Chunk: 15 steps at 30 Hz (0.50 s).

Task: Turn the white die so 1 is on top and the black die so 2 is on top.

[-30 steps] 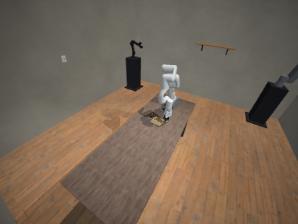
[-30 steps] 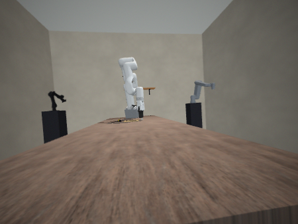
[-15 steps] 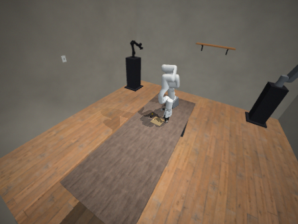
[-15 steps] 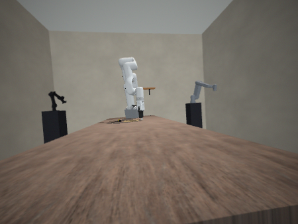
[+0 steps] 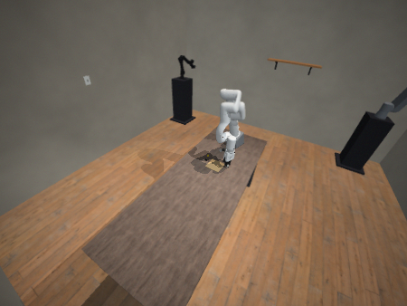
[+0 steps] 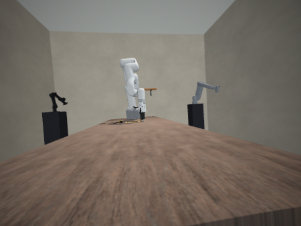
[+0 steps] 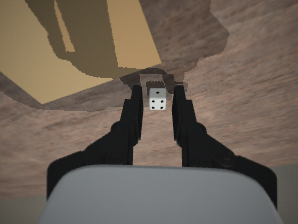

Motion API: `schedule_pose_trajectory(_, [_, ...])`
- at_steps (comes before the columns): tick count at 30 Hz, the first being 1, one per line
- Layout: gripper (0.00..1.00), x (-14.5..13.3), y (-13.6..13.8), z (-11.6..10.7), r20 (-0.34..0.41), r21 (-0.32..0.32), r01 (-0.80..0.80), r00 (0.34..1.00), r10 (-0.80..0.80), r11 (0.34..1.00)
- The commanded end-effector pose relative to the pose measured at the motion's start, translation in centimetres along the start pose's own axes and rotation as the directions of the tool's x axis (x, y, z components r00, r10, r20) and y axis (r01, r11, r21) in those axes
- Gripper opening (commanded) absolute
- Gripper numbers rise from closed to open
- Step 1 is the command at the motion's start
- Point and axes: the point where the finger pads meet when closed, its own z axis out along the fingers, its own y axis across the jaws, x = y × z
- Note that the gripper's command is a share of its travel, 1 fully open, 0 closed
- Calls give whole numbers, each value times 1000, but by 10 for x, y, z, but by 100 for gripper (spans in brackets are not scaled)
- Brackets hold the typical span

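Two black fingers of the gripper point(image 5: 227, 164) point(image 6: 142, 119) point(image 7: 158, 90) stand apart in the wrist view, the white die point(image 7: 158, 99) between them with a visible gap on either side, unclamped. Its visible faces carry one pip, toward twelve o'clock, and four pips, toward six. The yellowish mat point(image 5: 214, 167) point(image 7: 135, 40) extends from the die toward ten o'clock; the die lies beyond its edge. Top view: gripper at the mat's three o'clock; yellow die point(image 5: 208, 155) at eleven, its pips too small to read.
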Motion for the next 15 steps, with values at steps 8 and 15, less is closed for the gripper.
schedule_pose_trajectory(8, [31,-1,-1,10,2,4,0,1000,0,1000])
schedule_pose_trajectory(15, [31,-1,-1,11,2,4,0,1000,0,1000])
